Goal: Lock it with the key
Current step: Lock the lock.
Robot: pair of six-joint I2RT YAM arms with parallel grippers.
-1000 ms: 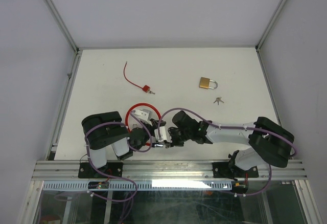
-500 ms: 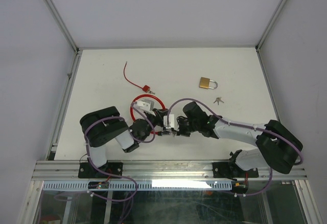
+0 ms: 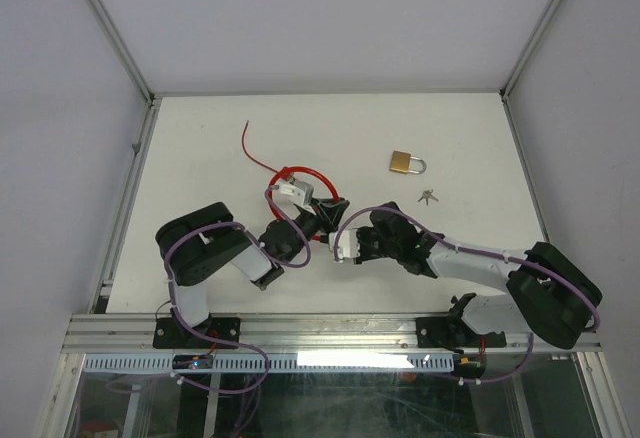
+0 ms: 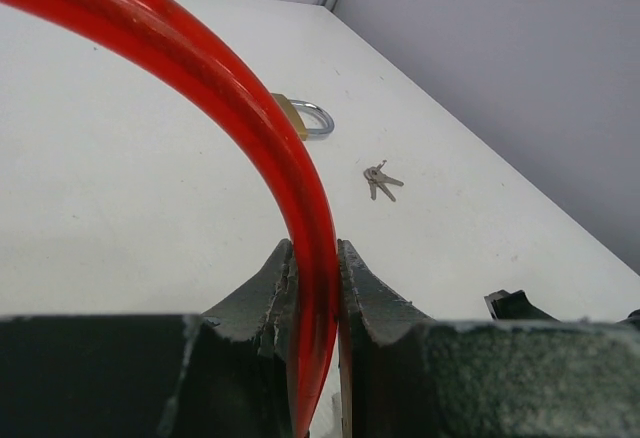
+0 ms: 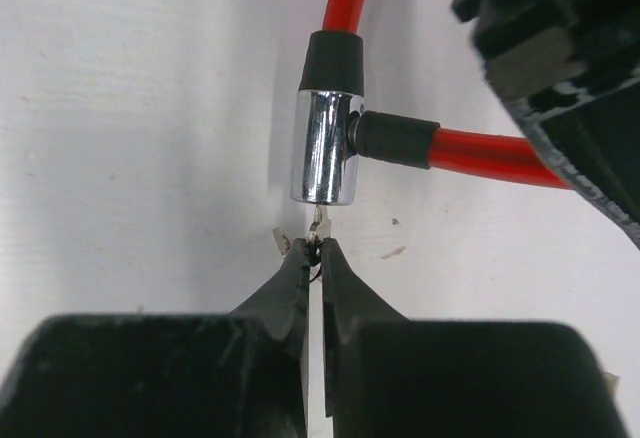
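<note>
A red cable lock (image 3: pixel 318 179) loops over the middle of the table. My left gripper (image 4: pixel 316 258) is shut on the red cable (image 4: pixel 230 88), which runs up between the jaws. In the right wrist view the lock's chrome cylinder (image 5: pixel 326 148) lies on the table with both cable ends (image 5: pixel 490 153) joined to it. A small silver key (image 5: pixel 318 226) points into the cylinder's lower end. My right gripper (image 5: pixel 314 253) is shut on the key's head. From above, the two grippers meet near the table's middle, the left gripper (image 3: pixel 312 220) beside the right gripper (image 3: pixel 335 242).
A brass padlock (image 3: pixel 405 163) lies at the back right, with a small bunch of keys (image 3: pixel 429 196) just in front of it. Both also show in the left wrist view: padlock (image 4: pixel 300 118) and keys (image 4: pixel 380 180). A thin red wire (image 3: pixel 247 143) lies at the back left.
Both arms have reached farther from their bases toward the table's middle, carrying the cable lock with them. The red loop now lies over the spot where a small red lock was.
</note>
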